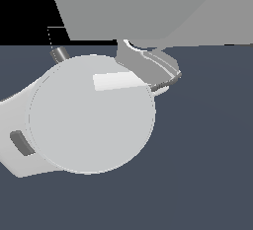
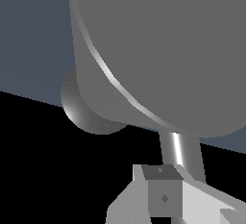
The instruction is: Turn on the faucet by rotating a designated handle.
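From the exterior view I see mostly the robot arm (image 1: 89, 115): its large pale round body fills the centre and hides whatever lies behind it. A broad grey mass cuts across the top of that picture, and I cannot identify it.

In the wrist view, one faucet (image 2: 158, 50) is visible, a thick matte grey cylinder cropped by the frame edges, with a darker rounded base (image 2: 84, 110) partly showing behind it. One handle (image 2: 180, 148), a thin shiny rod, juts from the cylinder toward the end effector (image 2: 166, 194). A finger (image 2: 163, 192) sits right at the rod's near end. The rod's tip is hidden behind it, so I cannot tell whether the fingers are apart or clamped on the rod.

No tabletop edge is discernible.
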